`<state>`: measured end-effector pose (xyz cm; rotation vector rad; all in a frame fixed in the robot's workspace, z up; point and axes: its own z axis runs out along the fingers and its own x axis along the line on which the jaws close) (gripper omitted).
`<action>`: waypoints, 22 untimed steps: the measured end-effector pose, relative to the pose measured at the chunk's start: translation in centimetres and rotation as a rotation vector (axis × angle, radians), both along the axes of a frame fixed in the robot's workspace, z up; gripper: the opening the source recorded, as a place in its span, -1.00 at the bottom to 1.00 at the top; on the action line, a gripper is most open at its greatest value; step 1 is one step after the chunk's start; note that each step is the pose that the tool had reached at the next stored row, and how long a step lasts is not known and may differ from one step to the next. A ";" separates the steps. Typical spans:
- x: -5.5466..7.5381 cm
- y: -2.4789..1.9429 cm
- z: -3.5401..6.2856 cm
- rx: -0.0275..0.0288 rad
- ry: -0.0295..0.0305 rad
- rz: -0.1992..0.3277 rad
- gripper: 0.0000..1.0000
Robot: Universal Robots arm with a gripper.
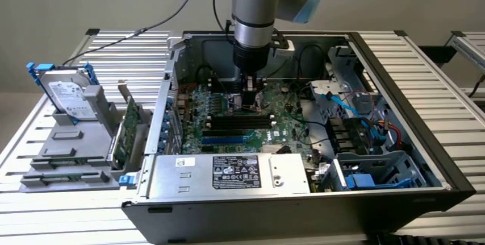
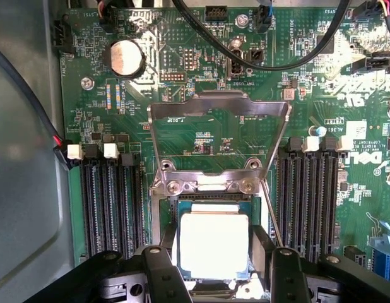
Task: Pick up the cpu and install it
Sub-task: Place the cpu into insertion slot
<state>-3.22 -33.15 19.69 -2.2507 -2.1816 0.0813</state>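
Note:
The cpu [image 2: 214, 245], a small square chip with a bright silver top and a green rim, sits between my two black fingers [image 2: 162, 265] over the motherboard's socket [image 2: 211, 187]. My gripper [image 2: 214, 255] is shut on its two opposite edges. The socket's metal load plate [image 2: 218, 110] is swung up and open just beyond the chip. In the exterior view my gripper [image 1: 250, 98] reaches straight down into the open computer case [image 1: 394, 74], low over the green motherboard [image 1: 227, 128]. Whether the chip rests in the socket or hangs just above it I cannot tell.
Black memory slots [image 2: 113, 202] flank the socket on both sides. Black cables [image 2: 271, 60] arc over the board, and a coin battery [image 2: 124, 59] sits nearby. On the exterior view's left a grey holder [image 1: 68, 154] carries a silver hard drive [image 1: 68, 94] and a green card [image 1: 129, 128].

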 end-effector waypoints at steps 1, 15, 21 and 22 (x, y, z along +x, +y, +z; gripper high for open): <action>0.0 0.00 0.00 0.0000 0.0000 0.000 0.11; 0.0 0.00 -0.03 0.0000 0.0000 0.018 0.11; 0.0 0.00 -0.06 0.0001 0.0000 0.023 0.11; 0.0 0.00 -0.06 0.0000 -0.0001 0.023 0.11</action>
